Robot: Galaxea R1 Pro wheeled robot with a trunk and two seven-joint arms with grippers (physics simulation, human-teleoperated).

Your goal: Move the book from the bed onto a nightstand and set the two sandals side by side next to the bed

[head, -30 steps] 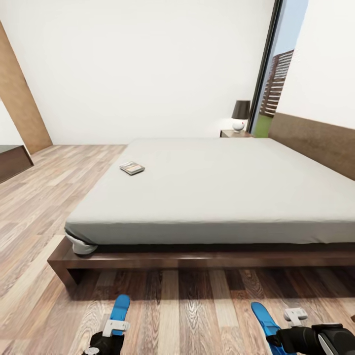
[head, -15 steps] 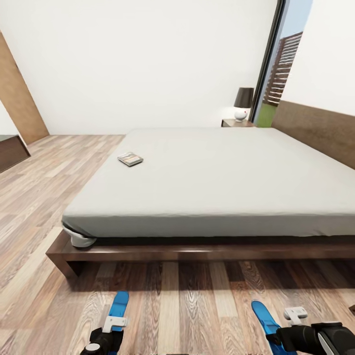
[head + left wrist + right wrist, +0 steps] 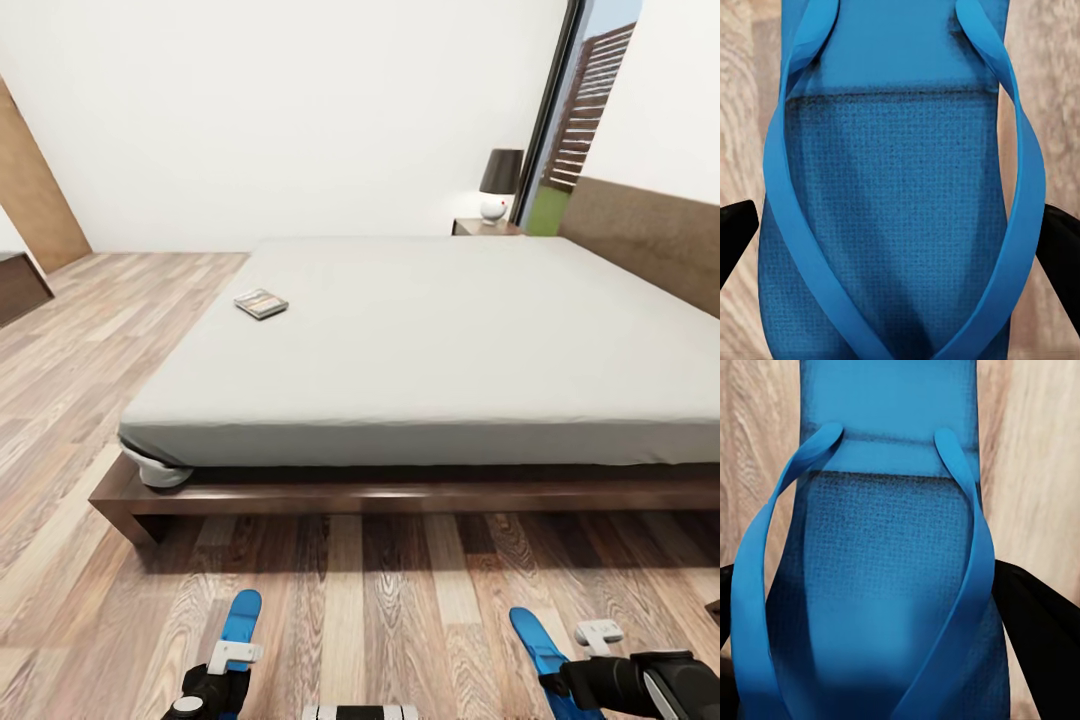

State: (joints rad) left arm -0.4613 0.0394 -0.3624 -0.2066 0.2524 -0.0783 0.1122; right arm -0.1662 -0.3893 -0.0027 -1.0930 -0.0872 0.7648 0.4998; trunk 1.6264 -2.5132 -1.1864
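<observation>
We've got a flat bright-blue sandal (image 3: pixel 896 202) clamped in our left pincer (image 3: pixel 213 690) and its twin (image 3: pixel 889 577) in our right pincer (image 3: pixel 575 685), small greyish paperback (image 3: pixel 261 303) far ahead on the bed. Drop them crooked and they won't sit side by side.

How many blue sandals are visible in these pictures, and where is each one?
2. One sandal is at the left gripper, over the floor before the bed. The other sandal is at the right gripper, further right.
</observation>
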